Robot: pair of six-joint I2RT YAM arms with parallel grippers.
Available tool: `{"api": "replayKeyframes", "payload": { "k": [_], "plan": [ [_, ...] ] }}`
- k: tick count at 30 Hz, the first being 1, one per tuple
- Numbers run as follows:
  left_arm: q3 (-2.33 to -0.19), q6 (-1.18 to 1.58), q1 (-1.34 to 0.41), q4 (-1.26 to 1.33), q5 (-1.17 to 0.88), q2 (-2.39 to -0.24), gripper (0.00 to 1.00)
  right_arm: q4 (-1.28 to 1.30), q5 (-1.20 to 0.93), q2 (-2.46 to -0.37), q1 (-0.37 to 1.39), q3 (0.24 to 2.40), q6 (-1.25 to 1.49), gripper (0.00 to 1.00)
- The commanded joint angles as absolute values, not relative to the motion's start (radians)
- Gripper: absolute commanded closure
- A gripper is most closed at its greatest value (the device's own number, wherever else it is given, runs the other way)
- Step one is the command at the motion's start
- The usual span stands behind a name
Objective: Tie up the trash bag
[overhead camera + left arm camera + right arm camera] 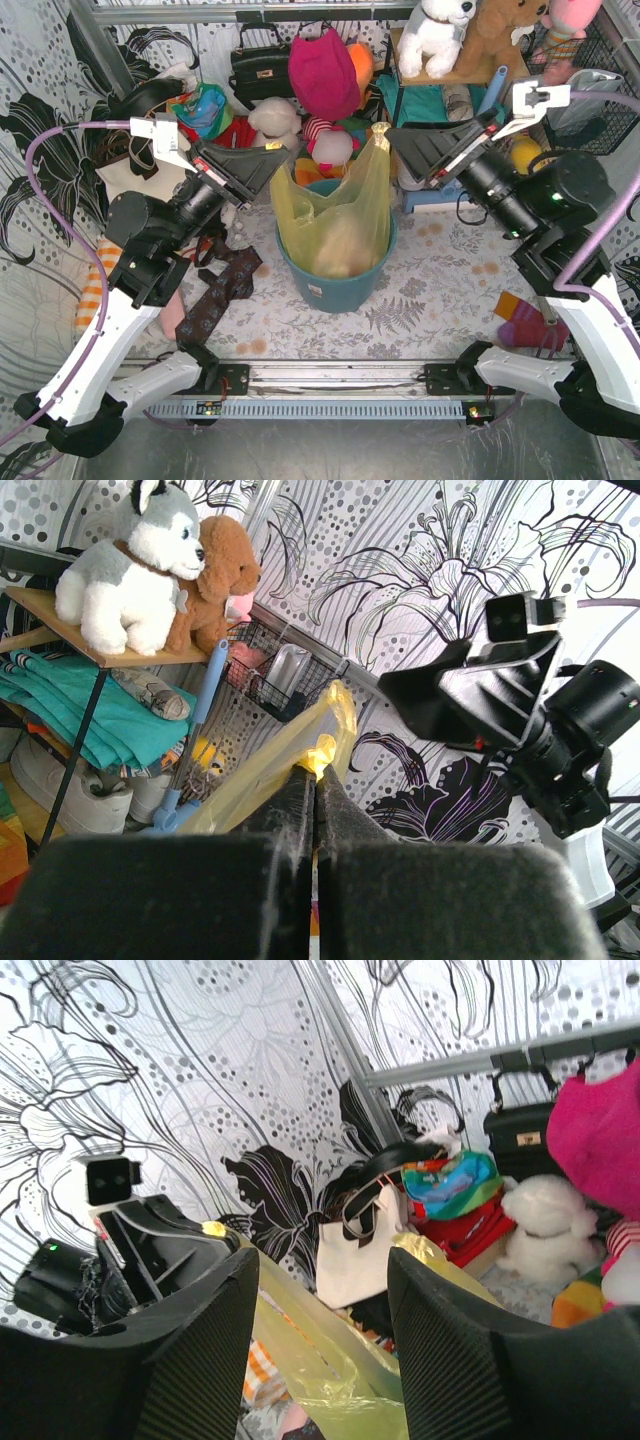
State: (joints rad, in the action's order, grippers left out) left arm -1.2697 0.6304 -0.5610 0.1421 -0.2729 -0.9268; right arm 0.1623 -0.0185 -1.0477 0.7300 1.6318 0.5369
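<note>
The trash bag [335, 215], thin yellow-green plastic, stands in a teal bucket [335, 285] at the table's middle, its two top corners pulled up and apart. My left gripper [283, 155] is shut on the bag's left corner; in the left wrist view a bit of yellow plastic [322, 752] sticks out past the closed left gripper [315, 772]. My right gripper [396, 140] stands open just beside the bag's raised right corner [380, 135]. In the right wrist view the bag [350, 1380] lies below the open right gripper [322, 1260], with nothing pinched.
Plush toys [325, 75], a black handbag [262, 65] and a cream tote [365, 1250] crowd the back. A shelf with two plush dogs [150, 570] stands back right. A dark tie [215, 295] lies left of the bucket, a striped sock [525, 322] right.
</note>
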Motion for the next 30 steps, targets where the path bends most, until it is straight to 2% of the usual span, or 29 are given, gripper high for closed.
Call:
{"api": "replayKeyframes", "payload": {
  "k": [1,10,15,18,26,30],
  "plan": [
    [-1.297,0.598,-0.559,0.192,-0.288,-0.919,1.0,0.177,-0.05,-1.056,0.733,1.737,0.445,0.45],
    [-1.295,0.569,-0.56,0.179,-0.317,-0.899,1.0,0.011,-0.441,-1.206,0.733,1.81,0.347,0.33],
    [-1.302,0.574,-0.56,0.184,-0.328,-0.903,1.0,-0.026,-0.667,-1.338,0.735,1.896,0.349,0.3],
    [-1.296,0.578,-0.559,0.19,-0.328,-0.898,1.0,-0.039,-0.689,-1.375,0.738,1.897,0.336,0.25],
    [-1.308,0.583,-0.56,0.189,-0.332,-0.9,1.0,-0.013,-0.726,-1.412,0.762,1.849,0.225,0.02],
    [-1.316,0.587,-0.559,0.19,-0.339,-0.905,1.0,-0.043,-0.775,-1.438,0.779,1.835,0.232,0.01]
  ]
}}
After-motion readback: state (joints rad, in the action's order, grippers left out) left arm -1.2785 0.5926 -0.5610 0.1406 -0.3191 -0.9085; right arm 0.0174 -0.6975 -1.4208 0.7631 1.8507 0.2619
